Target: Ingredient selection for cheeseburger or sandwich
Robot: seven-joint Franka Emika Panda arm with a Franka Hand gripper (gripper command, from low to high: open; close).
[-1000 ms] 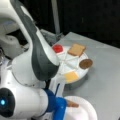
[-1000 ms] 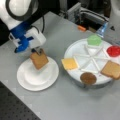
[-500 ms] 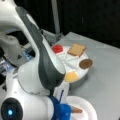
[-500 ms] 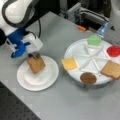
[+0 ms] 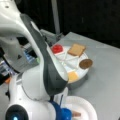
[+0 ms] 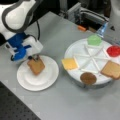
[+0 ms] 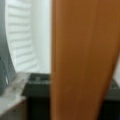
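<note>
The gripper (image 6: 33, 58) sits at the left of a front view, low over a white paper plate (image 6: 47, 81), its dark fingertips closed narrowly on the upper edge of a brown toast square (image 6: 36, 66). The toast tilts, its lower part resting on the plate. In the wrist view the toast (image 7: 82, 60) fills the frame as a tall orange-brown slab against the ribbed plate rim (image 7: 22, 42).

At the right stands a round divided white tray (image 6: 75, 53). It holds a yellow-orange cheese square (image 6: 69, 64), a dark brown patty (image 6: 88, 78), a second toast square (image 6: 112, 70), a red round (image 6: 114, 50) and a green piece (image 6: 94, 40), each on the tray's outer rim.
</note>
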